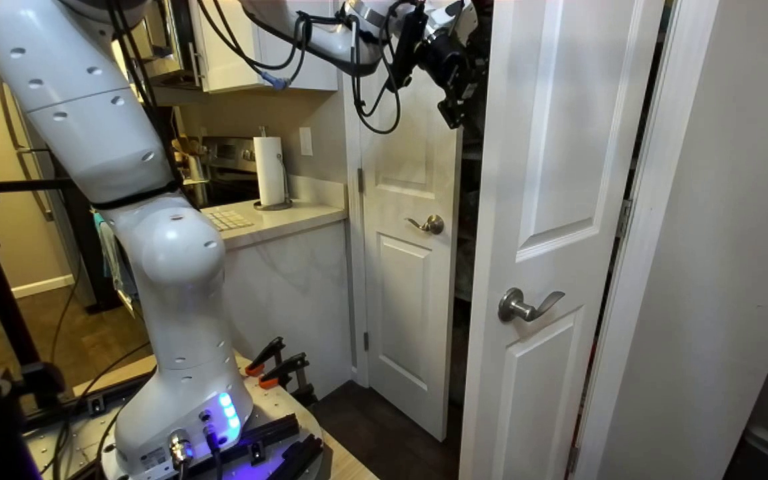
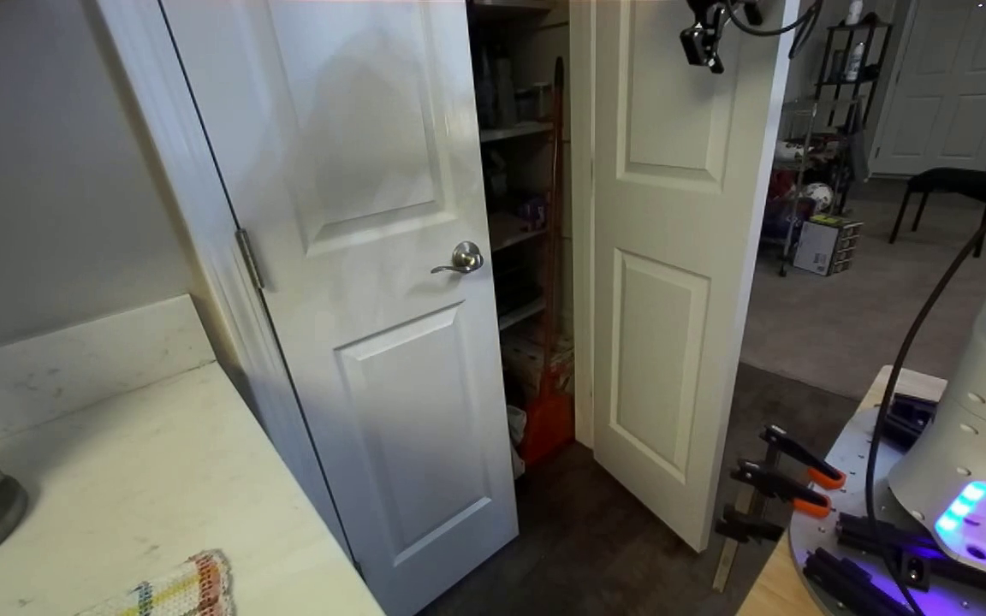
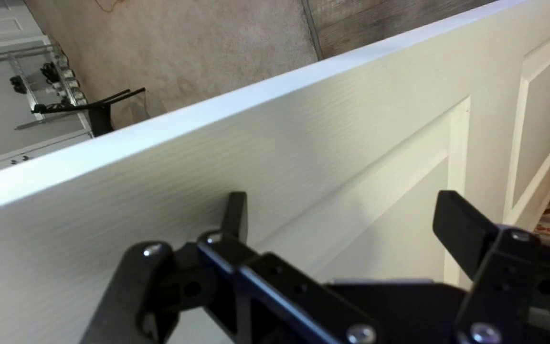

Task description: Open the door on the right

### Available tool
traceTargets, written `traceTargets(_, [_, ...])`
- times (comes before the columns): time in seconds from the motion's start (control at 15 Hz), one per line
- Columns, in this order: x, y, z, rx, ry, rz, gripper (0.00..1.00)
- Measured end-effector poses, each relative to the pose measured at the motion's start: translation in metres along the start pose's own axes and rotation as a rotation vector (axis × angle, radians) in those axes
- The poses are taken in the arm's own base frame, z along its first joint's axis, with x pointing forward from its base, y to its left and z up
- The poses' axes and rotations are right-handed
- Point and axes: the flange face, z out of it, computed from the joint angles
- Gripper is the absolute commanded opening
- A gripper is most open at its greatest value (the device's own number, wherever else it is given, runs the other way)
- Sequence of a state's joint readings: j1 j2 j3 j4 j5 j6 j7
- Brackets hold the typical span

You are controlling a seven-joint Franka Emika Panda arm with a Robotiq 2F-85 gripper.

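"Door [image 1: 561, 260] stands ajar, right of centre in both exterior views, with its lever [image 1: 524, 308] on the outer face."

"And the jaws?"

"Spread wide, nothing between them, facing the inner side, at the bottom of the wrist view. Whether they touch it, I can't tell."

"So the next move is likely a push from inside. What could spoil it?"

"Slipping. That side looks smooth, and the free edge runs just above the jaws there, so a push drifting that way could skid off."

"I'd watch the black cable [image 1: 381, 133], too, looping below the arm [image 1: 171, 247] at upper centre; it might snag on that edge."

"And the left door [image 2: 373, 282], also ajar: if the arm swings wide, it could bump that one."

"Then the clamps [image 2: 775, 483] at the edge of the surface [image 2: 774, 592], lower right of the frame. I can't judge from here whether the door's swing would clear them."
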State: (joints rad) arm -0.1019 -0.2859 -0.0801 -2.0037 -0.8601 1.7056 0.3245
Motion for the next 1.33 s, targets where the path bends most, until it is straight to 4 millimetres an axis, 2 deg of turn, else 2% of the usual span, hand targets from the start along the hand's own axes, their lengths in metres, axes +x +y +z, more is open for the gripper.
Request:
traceTargets(0.2, [-0.002, 0.023, 0.014, -0.029, -0.017, 0.034, 1.0])
traceTargets(0.47, [-0.003, 0.042, 0.025, -0.088, -0.023, 0.053, 1.0])
traceTargets(0.67, [-0.003, 0.047, 0.027, -0.118, -0.019, 0.068, 1.0])
traceTargets(0.8, [-0.003, 0.043, 0.025, -0.099, -0.019, 0.082, 1.0])
traceTargets(1.0, [-0.006, 0.016, 0.013, 0.023, -0.04, 0.095, 1.0])
traceTargets(1.13, [-0.011, -0.02, -0.004, 0.132, -0.049, 0.072, 1.0])
traceTargets(1.33, [-0.021, -0.082, -0.042, 0.279, -0.036, 0.028, 1.0])
